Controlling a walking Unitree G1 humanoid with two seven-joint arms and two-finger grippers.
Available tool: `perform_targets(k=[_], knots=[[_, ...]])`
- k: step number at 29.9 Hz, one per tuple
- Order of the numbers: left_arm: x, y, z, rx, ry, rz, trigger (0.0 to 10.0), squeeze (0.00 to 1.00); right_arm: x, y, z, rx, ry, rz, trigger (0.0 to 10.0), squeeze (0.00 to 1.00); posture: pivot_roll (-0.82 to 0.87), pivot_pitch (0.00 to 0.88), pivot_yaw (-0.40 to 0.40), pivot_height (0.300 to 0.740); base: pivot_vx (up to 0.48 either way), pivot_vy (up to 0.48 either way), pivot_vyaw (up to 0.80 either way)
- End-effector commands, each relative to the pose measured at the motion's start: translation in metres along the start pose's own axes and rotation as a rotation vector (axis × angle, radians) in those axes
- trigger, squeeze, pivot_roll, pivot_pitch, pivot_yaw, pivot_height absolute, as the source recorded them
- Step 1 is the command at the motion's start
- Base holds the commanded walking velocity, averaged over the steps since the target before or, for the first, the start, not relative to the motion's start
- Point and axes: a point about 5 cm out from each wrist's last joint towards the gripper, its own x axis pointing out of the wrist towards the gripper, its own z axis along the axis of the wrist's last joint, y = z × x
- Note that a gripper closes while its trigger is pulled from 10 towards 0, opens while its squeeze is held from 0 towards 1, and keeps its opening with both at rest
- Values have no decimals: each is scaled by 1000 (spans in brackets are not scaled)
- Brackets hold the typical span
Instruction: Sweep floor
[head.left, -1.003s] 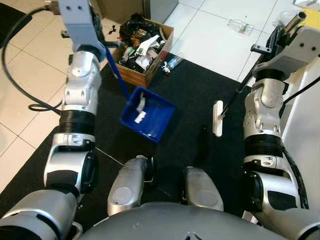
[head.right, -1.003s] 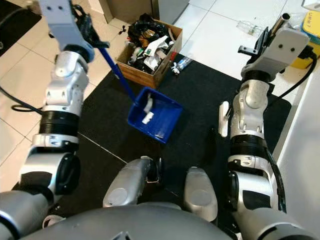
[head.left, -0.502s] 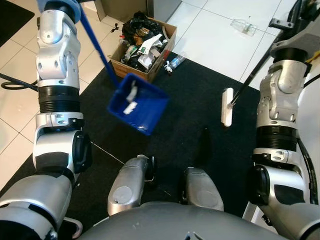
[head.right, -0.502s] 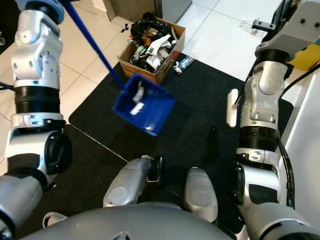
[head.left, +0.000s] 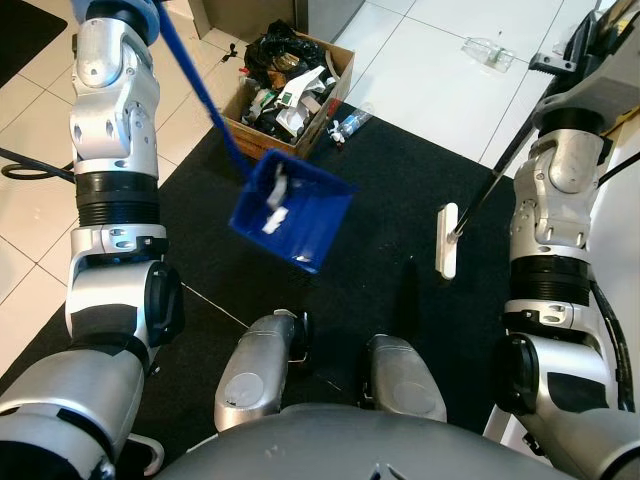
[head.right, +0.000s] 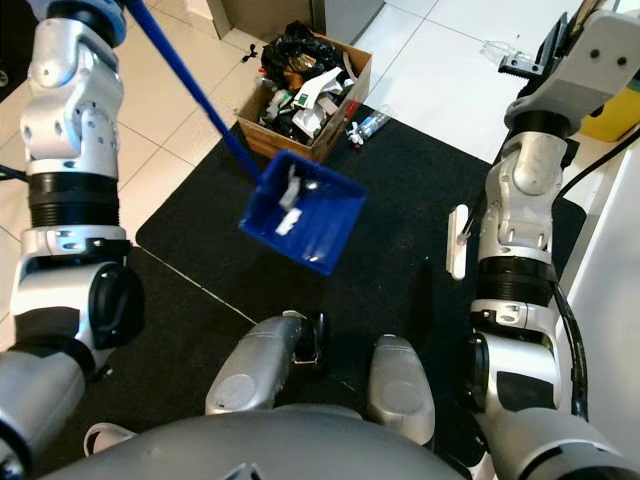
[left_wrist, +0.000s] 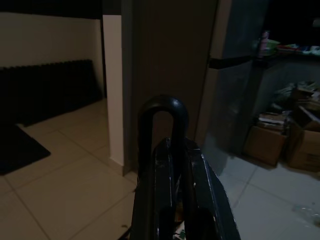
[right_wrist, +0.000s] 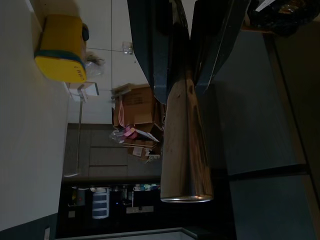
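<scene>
Two tools are in play above the black mat (head.left: 385, 190). The left arm (head.left: 115, 130) is raised high at the far left, and a long blue handle (head.left: 205, 100) slants down from it to a blue dustpan (head.left: 290, 213), which hangs tilted over the mat with a few white scraps (head.left: 274, 205) inside. In the left wrist view the left gripper (left_wrist: 172, 165) has its dark fingers (left_wrist: 162, 170) pressed close together around the looped end of that handle. Just beyond the dustpan, at the mat's far edge, a cardboard box (head.left: 288, 88) stands full of rubbish. On the right, the right gripper (right_wrist: 182, 75) has its fingers (right_wrist: 155, 55) clamped on a metal broom pole (right_wrist: 185, 150); the thin pole (head.left: 495, 180) runs down to a white broom head (head.left: 445, 240) held above the mat. A clear plastic bottle (head.left: 488, 52) lies far off on the white tiled floor (head.left: 420, 70).
</scene>
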Motion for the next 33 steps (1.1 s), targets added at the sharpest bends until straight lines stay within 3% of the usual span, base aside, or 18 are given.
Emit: perform_targets(k=[1,33], knots=[[0,2,14,13,-65,6,10000,0,2,1,4,3,-13,3,10000,0,47,0,54,740,480,0,0],[0,2,12,16,-58,8,10000,0,1,3,0,0,0,14,10000,0,48,0,50,740,477,0,0]])
